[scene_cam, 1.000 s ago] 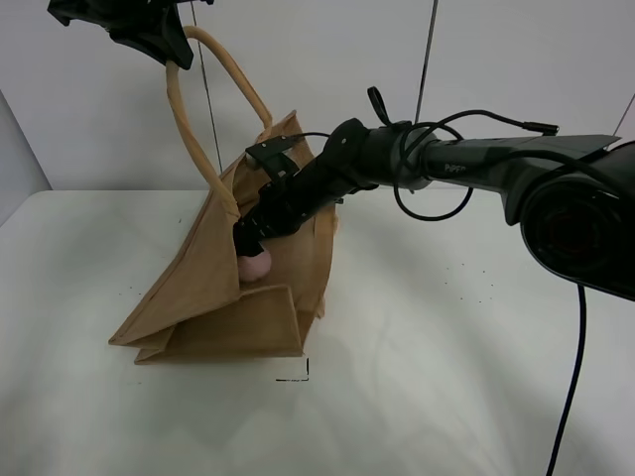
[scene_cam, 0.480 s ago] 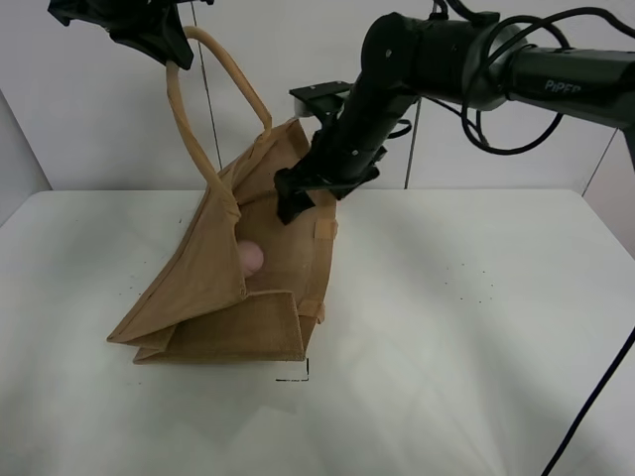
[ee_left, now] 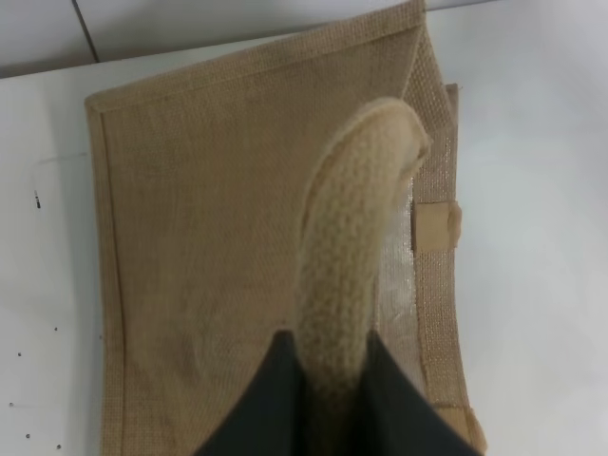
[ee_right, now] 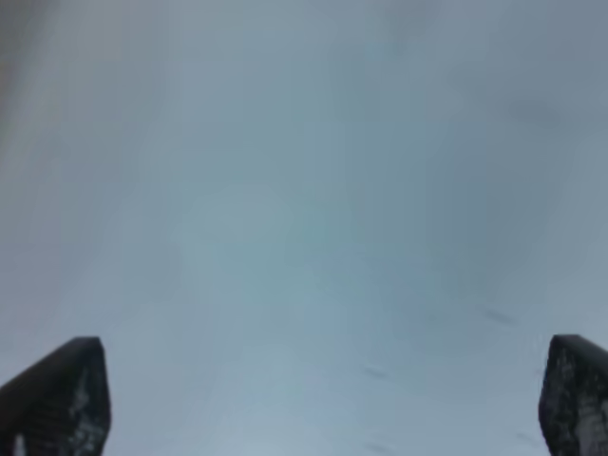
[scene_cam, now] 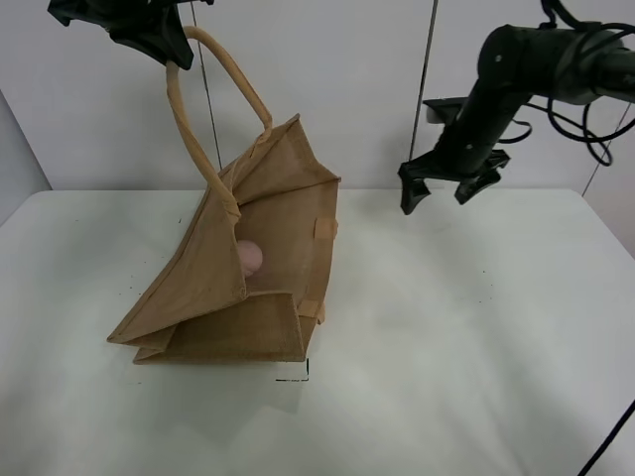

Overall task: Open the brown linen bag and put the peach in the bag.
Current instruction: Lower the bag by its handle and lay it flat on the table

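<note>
With the peach (scene_cam: 250, 258) in the bag (scene_cam: 283, 193) and the right tool (scene_cam: 435, 196) wide, empty, the left tool (ee_left: 331, 366) gripping the handle (scene_cam: 185, 129) should lower slowly.

No words, labels, brand names or numbers can be read in any view. The brown linen bag (scene_cam: 193, 283) shows only plain weave. The clearest mark is a small black corner-shaped line (scene_cam: 306, 377) on the white table (scene_cam: 446, 347), just beside the bag's base.
</note>
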Robot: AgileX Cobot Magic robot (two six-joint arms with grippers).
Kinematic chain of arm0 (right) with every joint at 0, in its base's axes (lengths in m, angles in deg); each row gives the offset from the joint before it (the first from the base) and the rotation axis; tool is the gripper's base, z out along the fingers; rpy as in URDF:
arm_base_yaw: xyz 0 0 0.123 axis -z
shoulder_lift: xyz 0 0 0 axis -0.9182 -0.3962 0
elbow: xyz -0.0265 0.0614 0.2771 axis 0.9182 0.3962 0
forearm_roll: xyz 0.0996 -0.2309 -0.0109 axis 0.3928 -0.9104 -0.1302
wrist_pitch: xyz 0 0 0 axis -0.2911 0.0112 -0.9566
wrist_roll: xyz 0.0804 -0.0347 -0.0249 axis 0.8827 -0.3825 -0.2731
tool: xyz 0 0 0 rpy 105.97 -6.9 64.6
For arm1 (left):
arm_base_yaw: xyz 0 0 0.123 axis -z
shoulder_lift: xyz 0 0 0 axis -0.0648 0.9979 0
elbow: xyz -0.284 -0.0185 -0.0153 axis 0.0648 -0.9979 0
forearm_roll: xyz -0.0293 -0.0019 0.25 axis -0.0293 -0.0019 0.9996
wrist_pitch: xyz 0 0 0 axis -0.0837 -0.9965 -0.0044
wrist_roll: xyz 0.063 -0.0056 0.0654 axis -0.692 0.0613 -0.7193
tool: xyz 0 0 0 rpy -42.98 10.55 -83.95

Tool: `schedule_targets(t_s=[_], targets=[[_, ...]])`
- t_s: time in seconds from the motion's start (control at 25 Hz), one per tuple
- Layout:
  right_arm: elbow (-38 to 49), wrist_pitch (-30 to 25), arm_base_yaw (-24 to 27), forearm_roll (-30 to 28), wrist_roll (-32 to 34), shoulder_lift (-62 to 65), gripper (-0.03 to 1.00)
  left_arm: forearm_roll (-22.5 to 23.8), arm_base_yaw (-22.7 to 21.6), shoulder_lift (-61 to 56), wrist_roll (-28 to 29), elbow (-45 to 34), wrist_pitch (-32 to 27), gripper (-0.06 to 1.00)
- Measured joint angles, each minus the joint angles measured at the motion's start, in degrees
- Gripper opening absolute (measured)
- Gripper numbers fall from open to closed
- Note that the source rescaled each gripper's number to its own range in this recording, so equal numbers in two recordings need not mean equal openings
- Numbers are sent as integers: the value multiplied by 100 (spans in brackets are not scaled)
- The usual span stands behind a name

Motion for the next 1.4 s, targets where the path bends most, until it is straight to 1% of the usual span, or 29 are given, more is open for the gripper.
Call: schedule_targets(t_s=[0.16, 0.28, 0.44, 0.6, 0.68, 0.76, 0.92, 1.16, 1.32, 1.4], targets=[[0, -166, 758, -56, 5, 0, 100, 0, 0, 0, 0, 0, 0, 0], [0, -420, 1107, -93, 18, 0, 100, 0, 0, 0, 0, 0, 0, 0], [55, -487, 1213, -107, 70, 47, 100, 0, 0, 0, 0, 0, 0, 0], [606, -487, 1213, -95, 70, 524, 100, 0, 0, 0, 0, 0, 0, 0], [1111, -487, 1213, -100, 70, 943, 100, 0, 0, 0, 0, 0, 0, 0], [1816, -487, 1213, -105, 70, 1488, 100, -6, 0, 0, 0, 0, 0, 0], [3423, -489, 1213, -105, 70, 2649, 100, -1, 0, 0, 0, 0, 0, 0], [5905, -485, 1213, -111, 70, 4904, 100, -7, 0, 0, 0, 0, 0, 0], [7121, -194, 1213, -116, 70, 6553, 100, -7, 0, 0, 0, 0, 0, 0], [7444, -60, 1213, -116, 70, 7491, 100, -7, 0, 0, 0, 0, 0, 0]])
